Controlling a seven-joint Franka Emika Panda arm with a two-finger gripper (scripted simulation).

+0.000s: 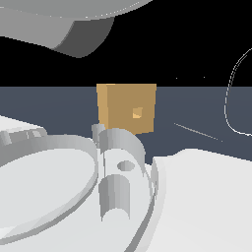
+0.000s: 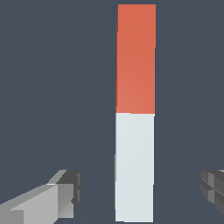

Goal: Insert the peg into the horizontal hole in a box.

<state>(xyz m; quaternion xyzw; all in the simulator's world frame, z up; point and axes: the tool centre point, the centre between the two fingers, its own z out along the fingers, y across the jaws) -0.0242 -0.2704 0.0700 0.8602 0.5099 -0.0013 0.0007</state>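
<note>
Nothing is done yet: the peg (image 2: 134,113) lies ungrasped on the floor between the gripper's (image 2: 142,192) spread fingers (image 2: 65,192), pointing toward twelve o'clock, while the box (image 1: 127,108) and its hole (image 1: 137,112) wait apart.

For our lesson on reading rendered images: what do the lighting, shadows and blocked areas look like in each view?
Exterior view: flat shading, black backdrop, no cast shadow beside the box; pale arm parts block the foreground; the hole stays sharp. Wrist view: the peg, half orange-red, half white, evenly lit, without glare or blur; gripper fingers crisp.
</note>
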